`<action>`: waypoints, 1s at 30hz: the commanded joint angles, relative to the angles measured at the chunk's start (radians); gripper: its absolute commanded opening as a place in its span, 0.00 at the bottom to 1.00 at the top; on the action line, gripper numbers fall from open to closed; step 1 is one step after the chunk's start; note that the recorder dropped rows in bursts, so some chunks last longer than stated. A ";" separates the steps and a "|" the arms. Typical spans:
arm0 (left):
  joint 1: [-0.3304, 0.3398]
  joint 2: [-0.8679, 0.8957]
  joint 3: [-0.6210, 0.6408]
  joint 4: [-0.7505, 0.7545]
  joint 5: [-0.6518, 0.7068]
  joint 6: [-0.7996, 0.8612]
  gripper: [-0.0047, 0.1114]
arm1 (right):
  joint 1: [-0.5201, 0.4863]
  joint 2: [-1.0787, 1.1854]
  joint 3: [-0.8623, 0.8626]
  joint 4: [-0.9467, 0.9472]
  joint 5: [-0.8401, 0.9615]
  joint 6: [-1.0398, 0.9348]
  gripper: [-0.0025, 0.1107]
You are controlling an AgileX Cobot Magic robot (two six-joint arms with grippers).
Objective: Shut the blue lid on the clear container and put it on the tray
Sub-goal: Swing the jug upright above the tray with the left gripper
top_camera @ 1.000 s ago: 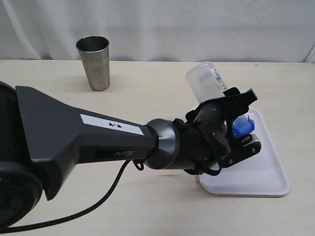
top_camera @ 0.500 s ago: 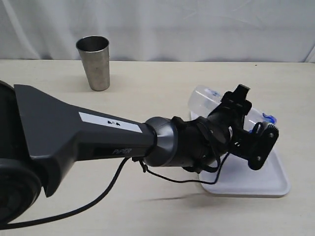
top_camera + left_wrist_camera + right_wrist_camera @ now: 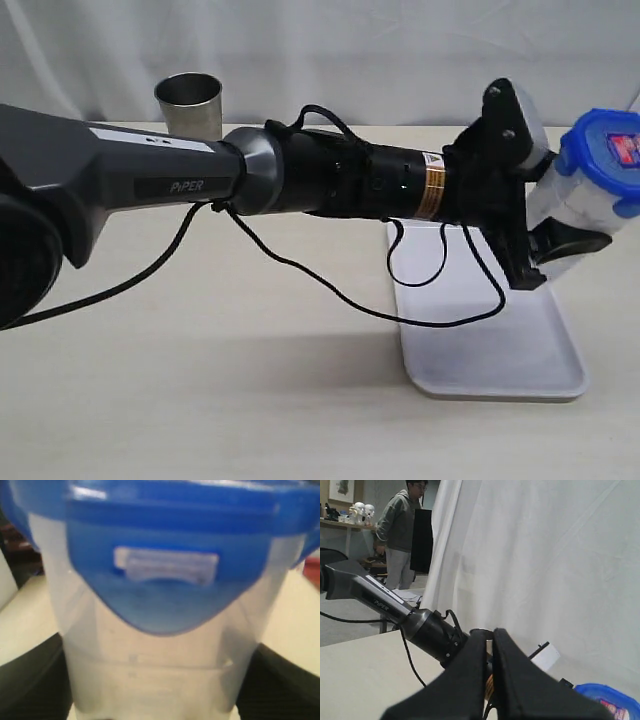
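Parts that are hard to see

The left arm [image 3: 340,180] hides the bottom of the steel cup [image 3: 190,100] and the far end of the tray [image 3: 500,350]. Up close, the clear container [image 3: 160,675] and the blue lid [image 3: 165,590] look fuzzy, and the picture edges cut them off. The words on the sticker [image 3: 622,148] are too small to read.

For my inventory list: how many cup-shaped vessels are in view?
2. The steel cup stands at back left, partly behind the left arm; the clear container, blue lid on, is held in the left gripper at right.
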 commanded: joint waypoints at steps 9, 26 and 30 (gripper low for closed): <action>0.025 0.174 -0.039 -0.391 -0.195 0.216 0.04 | -0.005 -0.004 0.006 -0.004 0.018 0.002 0.06; 0.019 0.174 -0.039 -0.386 -0.184 0.212 0.04 | -0.005 -0.004 0.006 -0.004 0.018 0.002 0.06; 0.014 0.174 -0.039 -0.398 -0.166 0.212 0.04 | -0.005 -0.004 0.006 -0.004 0.020 0.002 0.06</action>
